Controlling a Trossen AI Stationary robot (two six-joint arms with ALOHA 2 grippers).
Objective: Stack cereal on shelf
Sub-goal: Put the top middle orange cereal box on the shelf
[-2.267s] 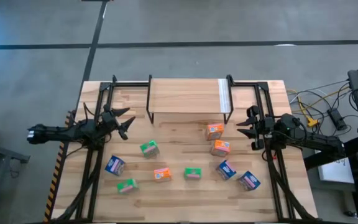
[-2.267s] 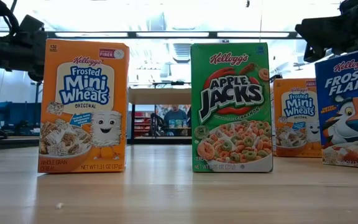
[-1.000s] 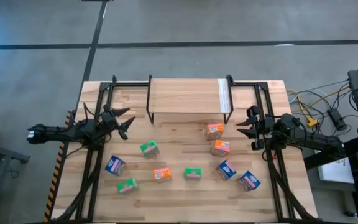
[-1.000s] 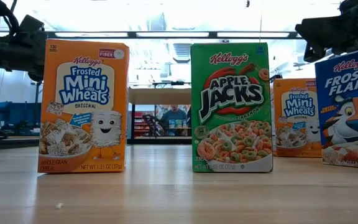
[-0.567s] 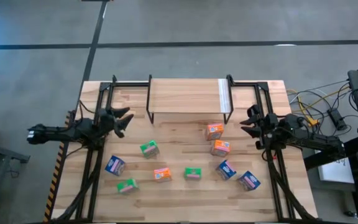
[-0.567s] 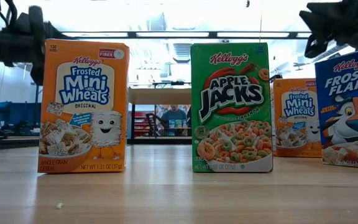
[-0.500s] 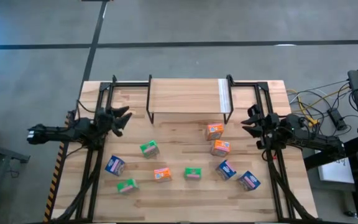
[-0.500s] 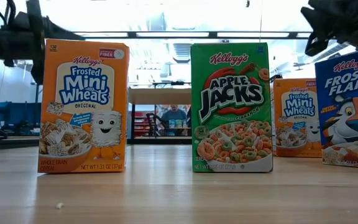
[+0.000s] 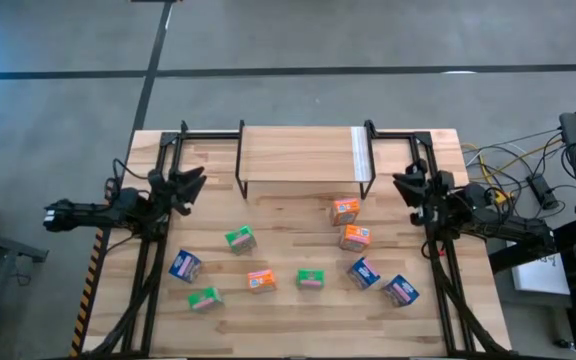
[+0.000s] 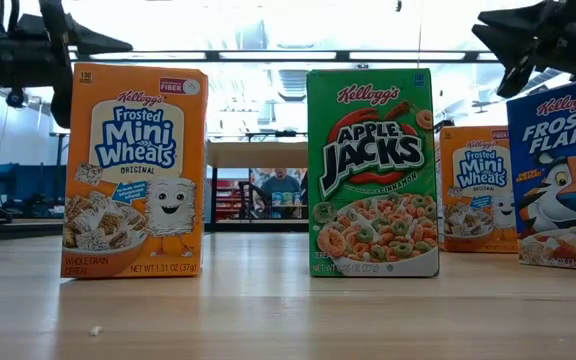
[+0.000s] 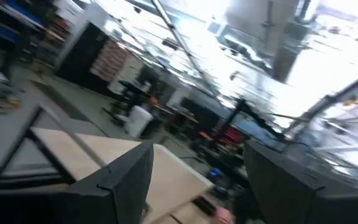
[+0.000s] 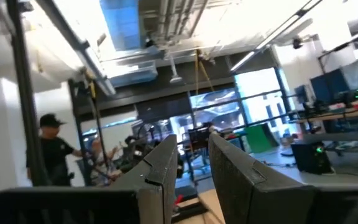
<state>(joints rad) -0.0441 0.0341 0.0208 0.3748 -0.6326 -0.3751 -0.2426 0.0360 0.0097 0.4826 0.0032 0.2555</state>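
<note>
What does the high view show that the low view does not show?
Only the high view shows the empty shelf, all nine boxes and both whole arms: left gripper open, right gripper nearly closed, neither holding anything. Only the low view shows the printed fronts, such as the Apple Jacks box, and the room behind. Both show the boxes standing on the table.

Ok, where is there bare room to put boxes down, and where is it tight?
The whole shelf plank is bare, as is the table strip between it and the green box. Tight: the two orange boxes off the shelf's right end, and the front row.
</note>
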